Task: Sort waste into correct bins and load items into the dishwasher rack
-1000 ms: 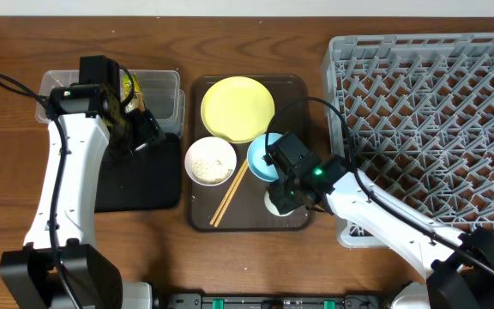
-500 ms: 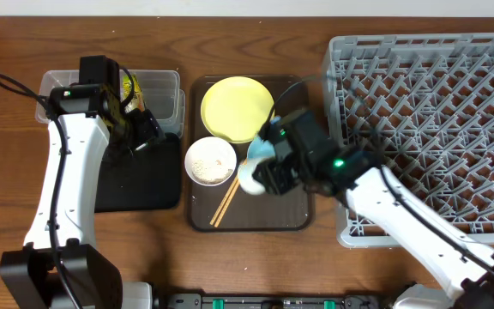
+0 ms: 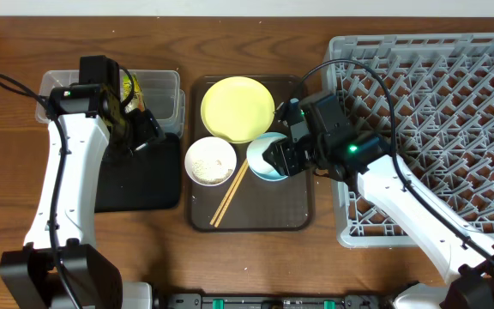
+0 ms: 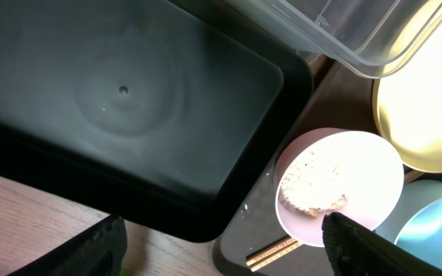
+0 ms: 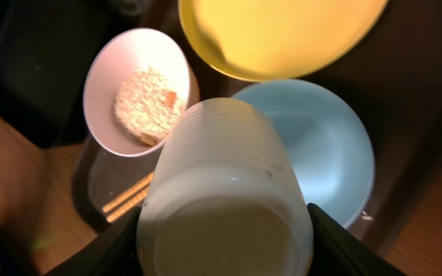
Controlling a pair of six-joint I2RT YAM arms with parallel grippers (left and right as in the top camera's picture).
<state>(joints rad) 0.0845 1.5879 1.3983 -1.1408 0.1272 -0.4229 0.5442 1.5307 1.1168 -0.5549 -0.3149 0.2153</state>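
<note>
The step in hand appears to be lifting a cup: the right hand (image 5: 225, 245) pinches the small white cup (image 5: 225, 176) by its sides, one finger on each flank, and holds it in the air above the light blue bowl (image 5: 336, 146) and the brown serving tray (image 3: 294, 215). The next move probably calls for lowering the cup and letting it go over the serving tray. The left hand (image 4: 225, 241) hovers with its fingers spread and nothing between them, above the corner of the black tray (image 4: 129, 115), next to the clear tub (image 3: 165, 81). The green-and-yellow wrapper (image 3: 128, 86) looks to be lying inside the tub, half hidden by the left arm. Counted: one yellow plate (image 3: 237, 108), one blue bowl, one pinkish bowl (image 3: 210, 160) holding a single heap of white crumbs (image 4: 313, 184), one cup, two chopsticks (image 3: 230, 193) lying side by side on the serving tray, one wrapper, one tub, one black tray, one rack. The crumbs are not yet tipped out, and no dish sits in the rack, so most of the job remains on the wooden tabletop (image 3: 7, 172).
</note>
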